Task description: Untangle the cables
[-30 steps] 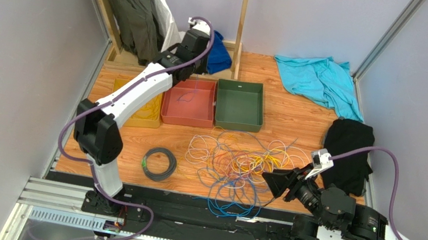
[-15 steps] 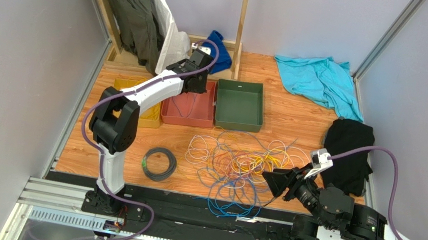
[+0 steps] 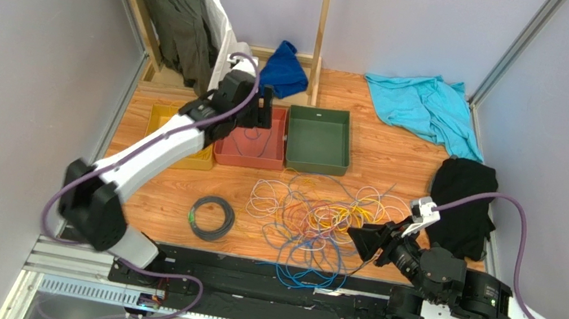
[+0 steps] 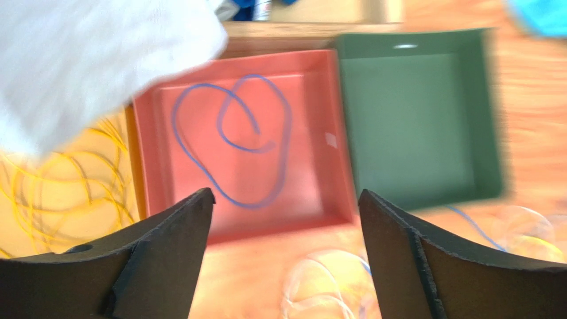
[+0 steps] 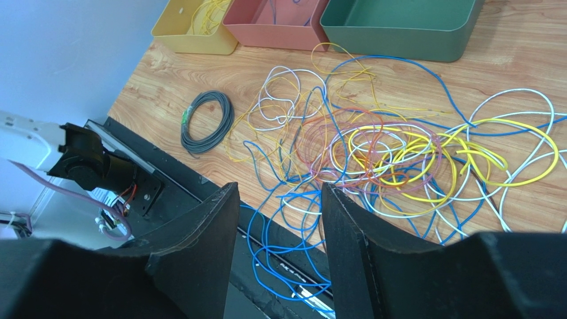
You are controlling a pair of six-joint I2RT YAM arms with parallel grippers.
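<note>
The work surface is a table (image 3: 400, 156) of orange-brown wood with a clear grain. It is closed on the left, back and right by plain pale grey-lilac walls (image 3: 15, 40), with a metal profile (image 3: 515, 51) along the right back corner. At the back stands a frame of light wooden posts (image 3: 323, 20), where a dark olive garment (image 3: 175, 14) hangs; the light is even and soft.

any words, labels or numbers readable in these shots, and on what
No text can be read.
On the black coil, a green tag: too small to read.
On the red tray wall, a white patch: blurred, unreadable.
</note>
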